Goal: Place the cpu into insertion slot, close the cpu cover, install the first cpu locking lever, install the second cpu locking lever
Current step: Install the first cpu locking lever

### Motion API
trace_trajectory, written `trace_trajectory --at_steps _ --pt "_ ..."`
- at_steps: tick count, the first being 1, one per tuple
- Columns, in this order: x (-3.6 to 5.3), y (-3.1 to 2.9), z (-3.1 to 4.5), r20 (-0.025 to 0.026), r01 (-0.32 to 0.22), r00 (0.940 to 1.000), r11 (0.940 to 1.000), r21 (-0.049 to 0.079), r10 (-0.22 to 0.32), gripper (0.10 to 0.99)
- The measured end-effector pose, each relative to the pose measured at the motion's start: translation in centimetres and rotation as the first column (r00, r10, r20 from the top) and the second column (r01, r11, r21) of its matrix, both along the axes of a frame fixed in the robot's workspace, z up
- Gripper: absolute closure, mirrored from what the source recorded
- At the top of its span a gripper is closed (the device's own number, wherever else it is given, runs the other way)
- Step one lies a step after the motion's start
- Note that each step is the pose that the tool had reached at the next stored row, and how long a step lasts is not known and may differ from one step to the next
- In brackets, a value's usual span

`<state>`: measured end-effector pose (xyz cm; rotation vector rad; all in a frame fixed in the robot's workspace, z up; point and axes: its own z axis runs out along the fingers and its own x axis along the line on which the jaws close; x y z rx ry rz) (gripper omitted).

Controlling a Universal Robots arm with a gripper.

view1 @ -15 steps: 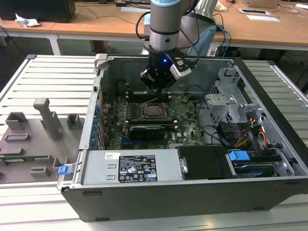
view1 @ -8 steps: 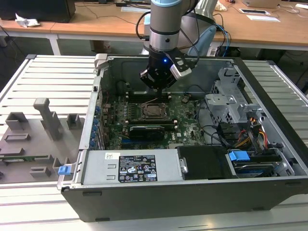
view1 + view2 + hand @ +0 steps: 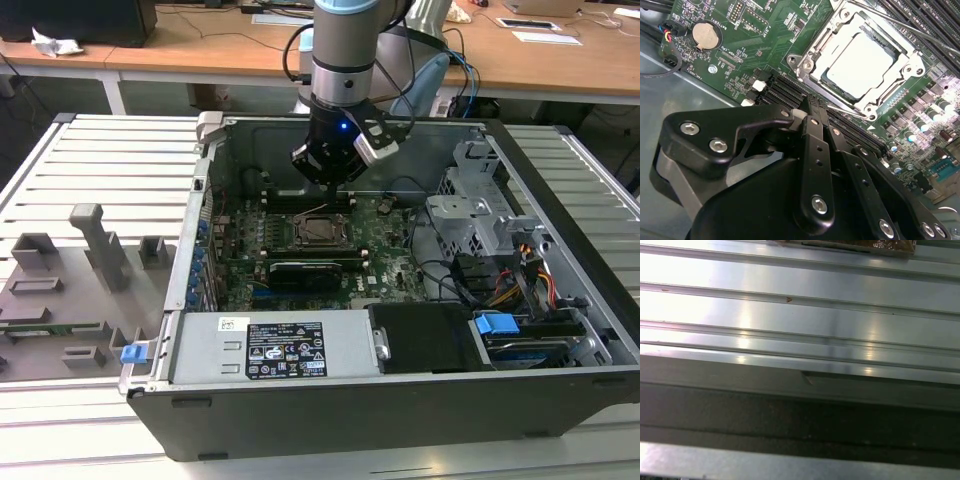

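Above the insertion slot, where the cpu sat under its cover, the hand hung pressed together, empty.

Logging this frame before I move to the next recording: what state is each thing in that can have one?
cpu: seated in the insertion slot, silvery top showing.
cpu cover: closed down around the cpu.
locking lever: thin rod standing up at a slant off the socket; not latched.
tool: above the board beside the socket, empty.
computer case: side open.
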<state>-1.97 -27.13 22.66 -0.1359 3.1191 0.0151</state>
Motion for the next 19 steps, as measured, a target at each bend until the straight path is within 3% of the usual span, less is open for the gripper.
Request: trace_trajectory --at_steps 16,19 --pt "0.04 0.00 0.00 0.0000 0.000 1.0000 1.0000 0.000 0.000 0.980" --pt "-0.14 0.00 0.00 0.0033 0.000 1.0000 1.0000 0.000 0.000 0.980"
